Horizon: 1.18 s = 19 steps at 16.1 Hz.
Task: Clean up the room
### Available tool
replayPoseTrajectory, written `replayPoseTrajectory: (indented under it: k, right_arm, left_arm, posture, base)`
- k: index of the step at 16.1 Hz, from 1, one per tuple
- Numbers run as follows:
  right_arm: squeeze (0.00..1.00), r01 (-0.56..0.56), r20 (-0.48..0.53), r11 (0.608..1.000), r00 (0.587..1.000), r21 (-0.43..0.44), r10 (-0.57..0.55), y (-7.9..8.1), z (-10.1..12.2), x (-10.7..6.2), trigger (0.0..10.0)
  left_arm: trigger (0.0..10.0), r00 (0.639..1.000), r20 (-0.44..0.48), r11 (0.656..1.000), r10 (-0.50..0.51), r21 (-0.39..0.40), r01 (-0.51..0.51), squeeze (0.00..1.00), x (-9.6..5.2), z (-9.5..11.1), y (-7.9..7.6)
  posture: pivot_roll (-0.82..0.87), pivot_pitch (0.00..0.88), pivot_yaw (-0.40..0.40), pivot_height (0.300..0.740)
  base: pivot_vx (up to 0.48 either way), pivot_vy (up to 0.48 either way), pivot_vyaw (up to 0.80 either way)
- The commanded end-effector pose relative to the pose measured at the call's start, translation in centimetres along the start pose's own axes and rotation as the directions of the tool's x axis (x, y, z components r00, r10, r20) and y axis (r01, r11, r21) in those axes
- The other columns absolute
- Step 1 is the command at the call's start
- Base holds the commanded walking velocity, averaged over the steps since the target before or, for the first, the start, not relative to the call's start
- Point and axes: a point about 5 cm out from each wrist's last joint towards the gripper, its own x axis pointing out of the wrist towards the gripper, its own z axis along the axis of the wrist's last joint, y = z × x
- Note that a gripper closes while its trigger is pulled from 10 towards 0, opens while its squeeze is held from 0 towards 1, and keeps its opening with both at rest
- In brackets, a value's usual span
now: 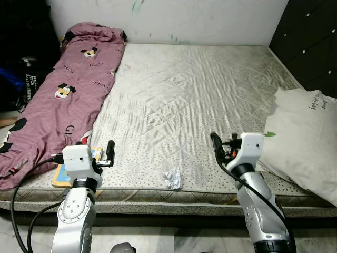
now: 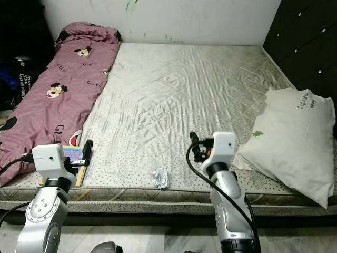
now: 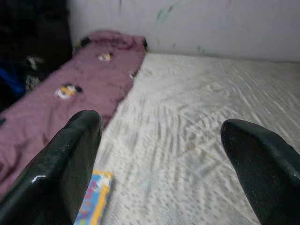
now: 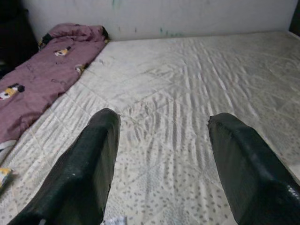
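From the head camera, we stand at the foot of a bare mattress. Our left gripper and right gripper hover over its near edge, and between them, near the edge, lies a crumpled paper scrap. A colourful book sits beside the left gripper, next to a pink blanket printed with a cartoon mouse and repeated words we cannot read for sure. A white pillow with dark handwriting too small to read leans at the right.

In the left wrist view, the left gripper's fingers are spread wide and empty above the book.

In the right wrist view, the right gripper's fingers are likewise wide apart, holding nothing, with the scrap just below.

We judge the light scrap could slip away or fall off the mattress edge if a finger nudges it.
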Motion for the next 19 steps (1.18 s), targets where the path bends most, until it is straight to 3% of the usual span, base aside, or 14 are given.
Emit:
replayPoseTrajectory:
  k: [1, 2, 6, 16, 19]
  right_arm:
    - [0.0, 0.009, 0.011, 1.0, 1.0, 0.004, -0.009, -0.1, 0.5, 0.0, 10.0]
    - [0.0, 0.01, 0.012, 1.0, 1.0, 0.0, -0.01, -0.1, 0.5, 0.0, 10.0]
    - [0.0, 0.028, 0.002, 1.0, 1.0, 0.004, -0.028, -0.2, 0.5, -0.4, 10.0]
    - [0.0, 0.0, -0.005, 1.0, 1.0, 0.009, 0.0, 0.1, 0.5, 0.1, 10.0]
    - [0.0, -0.002, -0.003, 1.0, 1.0, 0.01, 0.002, 0.2, 0.6, 0.3, 10.0]
  left_arm:
    - [10.0, 0.999, 0.007, 0.999, 0.032, 0.022, -0.033, 0.0, -0.1, 0.2, 0.4]
    - [10.0, 1.0, -0.011, 1.0, 0.02, -0.009, -0.02, 0.0, -0.1, 0.0, 0.3]
    - [10.0, 1.0, 0.008, 1.0, -0.017, 0.025, 0.017, 0.0, 0.0, 0.0, -0.6]
    - [10.0, 1.0, 0.015, 0.999, -0.004, 0.043, 0.004, 0.0, 1.0, 0.3, -0.8]
    - [10.0, 1.0, 0.011, 0.999, 0.021, 0.038, -0.021, 0.0, 1.1, 0.2, -0.7]
  posture:
    - [0.05, 0.0, -0.028, 0.74]
    - [0.05, 0.0, -0.026, 0.74]
    - [0.04, 0.0, -0.018, 0.74]
    - [0.04, 0.0, -0.014, 0.612]
    - [0.04, 0.0, -0.016, 0.607]
  base:
    - [0.0, 0.0, 0.0]
    - [0.0, 0.0, 0.0]
    - [0.0, 0.0, 0.0]
    - [0.0, 0.0, 0.0]
    - [0.0, 0.0, 0.0]
